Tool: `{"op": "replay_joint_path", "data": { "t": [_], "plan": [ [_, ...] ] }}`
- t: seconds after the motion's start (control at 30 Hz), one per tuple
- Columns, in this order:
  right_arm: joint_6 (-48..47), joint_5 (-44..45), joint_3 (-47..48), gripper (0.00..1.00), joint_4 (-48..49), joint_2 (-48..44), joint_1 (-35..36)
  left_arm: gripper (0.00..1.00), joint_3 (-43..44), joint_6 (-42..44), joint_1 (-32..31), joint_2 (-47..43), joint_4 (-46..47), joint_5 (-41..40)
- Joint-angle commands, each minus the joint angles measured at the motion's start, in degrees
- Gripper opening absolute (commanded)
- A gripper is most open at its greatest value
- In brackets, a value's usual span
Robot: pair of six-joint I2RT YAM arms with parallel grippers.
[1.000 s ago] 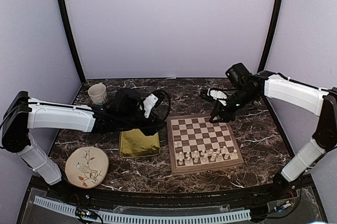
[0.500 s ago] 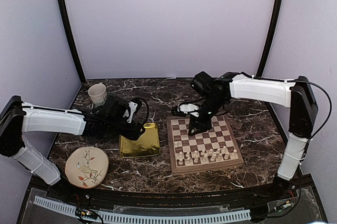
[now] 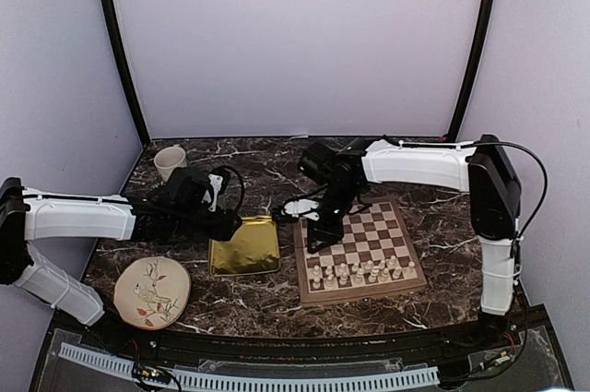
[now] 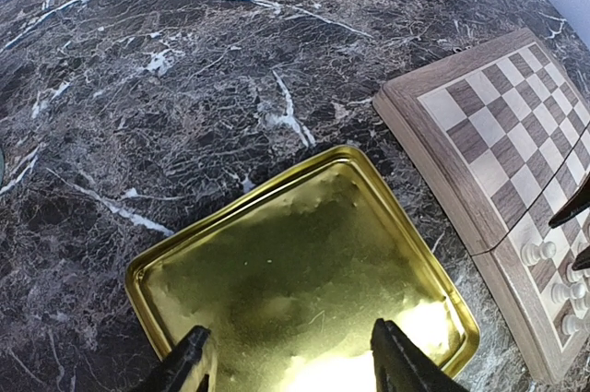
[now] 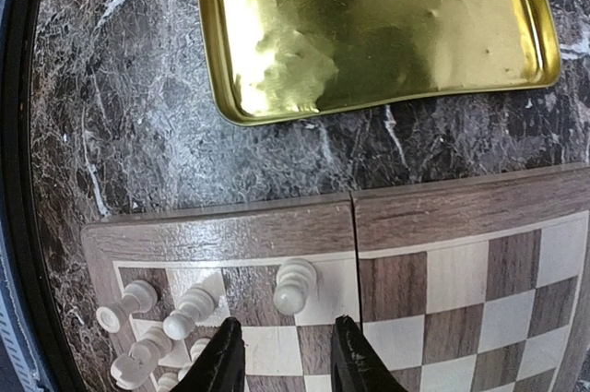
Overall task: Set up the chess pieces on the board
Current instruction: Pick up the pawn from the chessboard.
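The wooden board (image 3: 406, 286) lies right of centre, with cream chess pieces (image 3: 359, 272) standing in its two near rows. My right gripper (image 3: 316, 237) hovers over the board's left side, open and empty (image 5: 288, 364). One piece (image 5: 295, 286) stands alone on a light square just beyond its fingertips, with more pieces (image 5: 189, 309) to one side. My left gripper (image 3: 235, 224) hangs over the gold tray's back left edge, jaws wide open (image 4: 290, 364) above the bare tray (image 4: 304, 272). The board's edge (image 4: 433, 152) and a few pieces (image 4: 539, 251) show at the right of the left wrist view.
The gold tray (image 3: 245, 249) sits just left of the board, nothing in it. A round plate with a bird drawing (image 3: 152, 292) lies near the front left. A cream cup (image 3: 170, 162) stands at the back left. Dark marble table (image 3: 442, 217) all around.
My right arm swung left from the back right to above the board's left side. My left arm drew back to the left over the tray, its jaws opening wider.
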Motion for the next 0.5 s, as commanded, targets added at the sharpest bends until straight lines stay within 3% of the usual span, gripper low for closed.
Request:
{"op": "replay_joint_path", "data": {
  "t": [0.0, 0.27, 0.47],
  "plan": [
    [1.0, 0.7, 2.6, 0.33, -1.9, 2.2, 1.8, 0.59, -1.0, -0.8, 0.4, -1.9, 0.1, -0.7],
    [2.4, 2.3, 4.2, 0.30, -2.0, 4.3, 2.9, 0.59, -2.1, -1.4, 0.4, -2.1, 0.9, 0.0],
    [3.5, 3.7, 5.3, 0.19, -2.1, 5.5, 2.9, 0.59, -2.8, -2.1, 0.5, -2.3, 1.3, 0.7]
  ]
}}
